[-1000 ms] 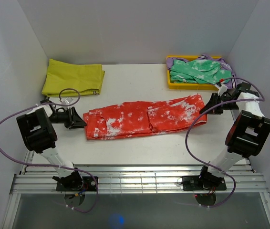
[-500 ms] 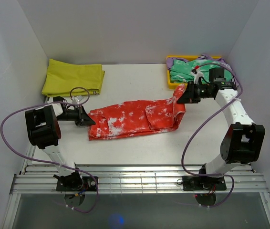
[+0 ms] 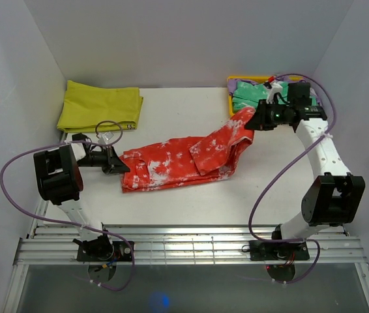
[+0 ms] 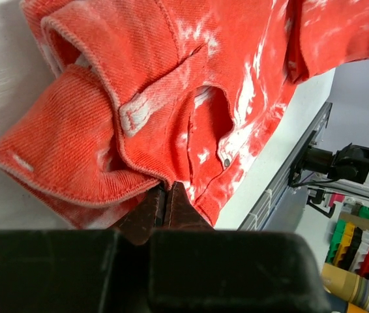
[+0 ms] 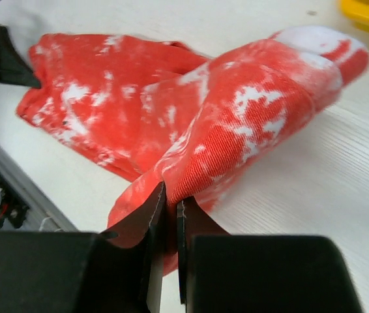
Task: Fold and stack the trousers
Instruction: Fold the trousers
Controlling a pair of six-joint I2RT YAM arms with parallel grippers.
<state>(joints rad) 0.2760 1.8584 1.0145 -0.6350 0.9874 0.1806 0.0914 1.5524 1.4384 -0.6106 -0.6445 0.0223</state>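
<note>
The red-orange, white-mottled trousers (image 3: 171, 163) lie across the middle of the table, waist to the left. My left gripper (image 3: 120, 167) sits low at the waist end. In the left wrist view it (image 4: 165, 188) is shut, with the waistband edge of the trousers (image 4: 191, 85) pinched at its fingertips. My right gripper (image 3: 256, 121) is shut on the leg end and holds it lifted above the table. The cloth drapes down and left from there. In the right wrist view the fold of the trousers (image 5: 250, 111) is clamped in the right gripper (image 5: 171, 199).
A folded yellow cloth (image 3: 100, 105) lies at the back left. A yellow tray (image 3: 233, 116) at the back right holds a green mottled garment (image 3: 269, 98). White walls close in three sides. A metal rail (image 3: 184, 244) runs along the near edge.
The left gripper closed on the waist edge. The right gripper lifted the leg end off the table and carried it left and toward the back, bunching the trousers shorter.
</note>
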